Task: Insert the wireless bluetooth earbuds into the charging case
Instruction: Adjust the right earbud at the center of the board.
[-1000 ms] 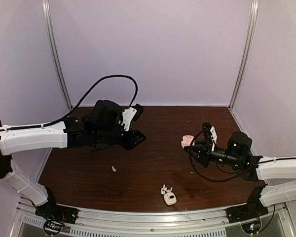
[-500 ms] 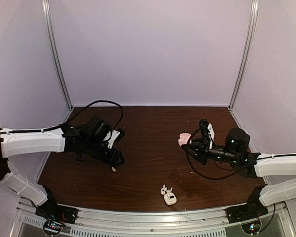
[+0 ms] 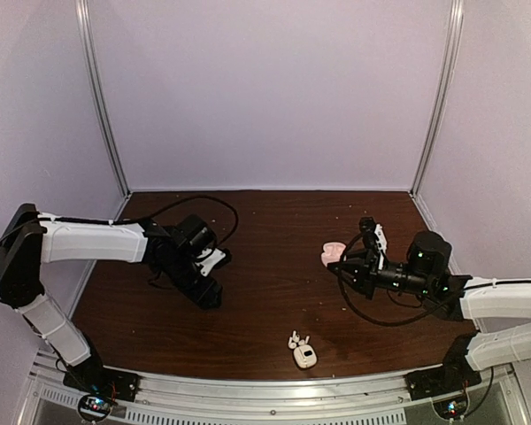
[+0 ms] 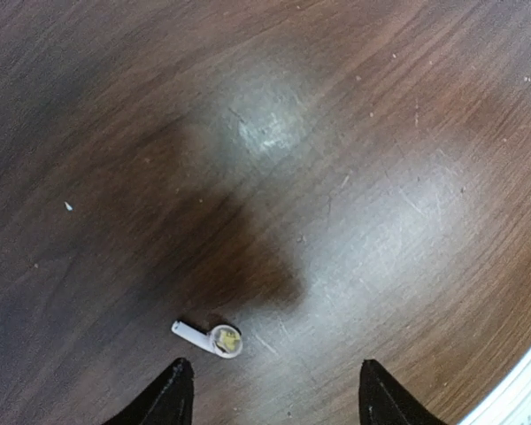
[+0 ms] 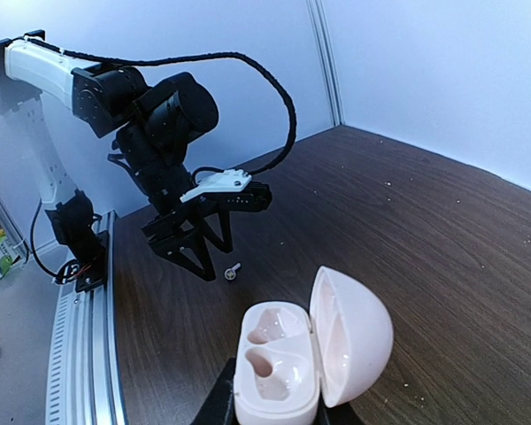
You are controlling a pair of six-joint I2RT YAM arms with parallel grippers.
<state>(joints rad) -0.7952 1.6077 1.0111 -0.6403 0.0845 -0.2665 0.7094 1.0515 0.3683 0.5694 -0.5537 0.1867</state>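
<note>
One white earbud (image 4: 211, 337) with a short stem lies alone on the dark wooden table (image 4: 354, 177). My left gripper (image 4: 274, 365) hangs open just above it; the earbud sits ahead of the left fingertip (image 4: 179, 376), untouched. From above, the left gripper (image 3: 208, 297) hides this earbud. My right gripper (image 3: 347, 262) is shut on a pale pink charging case (image 5: 279, 363), held above the table. Its hinged lid (image 5: 358, 332) stands open and both wells are empty. A small white case (image 3: 304, 357) with two white earbuds (image 3: 296, 339) beside it rests near the front edge.
The left arm's black cable (image 3: 212, 208) loops over the table behind its wrist. Pale walls with metal posts (image 3: 102, 106) close in the back and sides. A metal rail (image 3: 274, 394) runs along the near edge.
The left arm has swung back toward the near left and dropped over the loose earbud, and its jaws have opened. The right arm with the pink case has barely moved.
</note>
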